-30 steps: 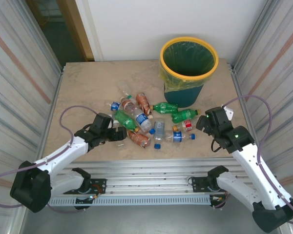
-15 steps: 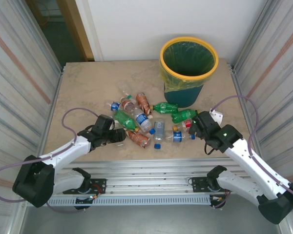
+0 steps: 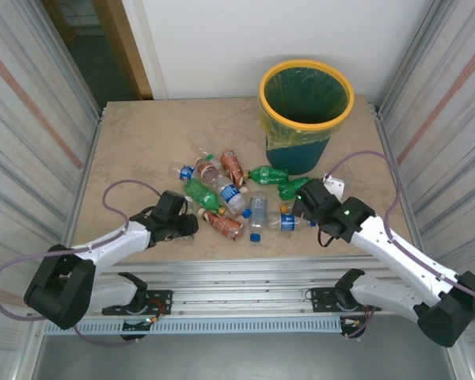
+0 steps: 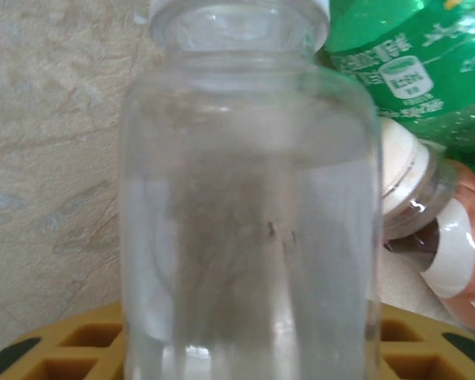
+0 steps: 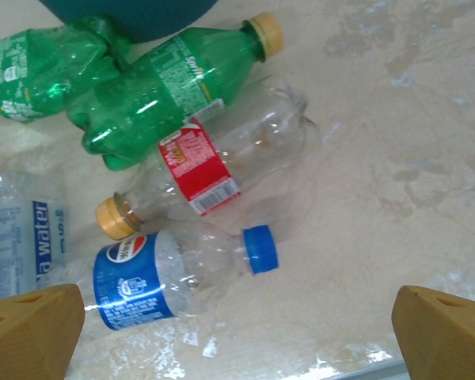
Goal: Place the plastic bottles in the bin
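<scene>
I cannot tell if your left gripper really holds the clear round plastic bottle; if loose, it slips during lifting. Your right gripper stands wide.

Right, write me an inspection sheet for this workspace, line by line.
Surface: beige marbled table top, bare around the pile and the bin.
Job's things: plastic bottles lie heaped mid-table. The bin stands upright at the far right with its liner in, no bottle seen inside.
Clutter: nothing seen.
Grippers: left gripper is closed on a clear bottle at the pile's near left edge. The right gripper is open above a blue-label bottle, holding nothing.
Cables: left arm's cable and right arm's cable each loop over the table, clear of the bottles.
Surroundings: corrugated metal walls on both sides, white wall behind.
</scene>
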